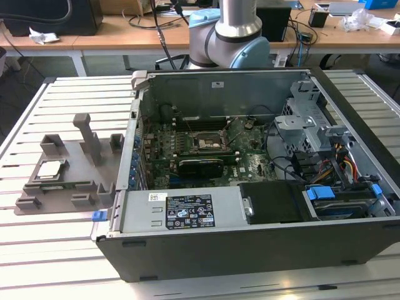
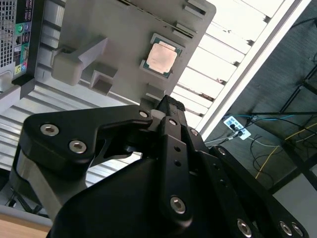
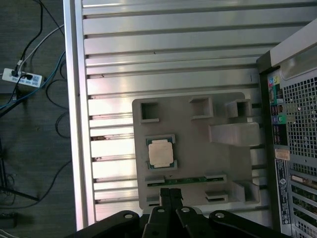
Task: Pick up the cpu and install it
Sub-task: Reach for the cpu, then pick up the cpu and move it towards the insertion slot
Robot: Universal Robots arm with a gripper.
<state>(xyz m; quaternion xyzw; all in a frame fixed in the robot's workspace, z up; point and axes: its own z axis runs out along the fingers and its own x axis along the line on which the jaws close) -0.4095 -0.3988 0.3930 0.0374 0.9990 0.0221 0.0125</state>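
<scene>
The cpu is a small square chip with a silvery top. It lies flat in a recess of the grey plastic holder tray on the slatted table, at the exterior view's left of the open computer case. Both wrist views look down on the cpu in the tray. My gripper hangs well above the tray's edge, apart from the chip. Its black fingers are shut together with nothing between them. The dark motherboard socket sits inside the case.
The open computer case lies on its side on the slatted metal table, with drive cages and cables at the exterior view's right. A tall post rises from the tray. The arm's base stands behind the case.
</scene>
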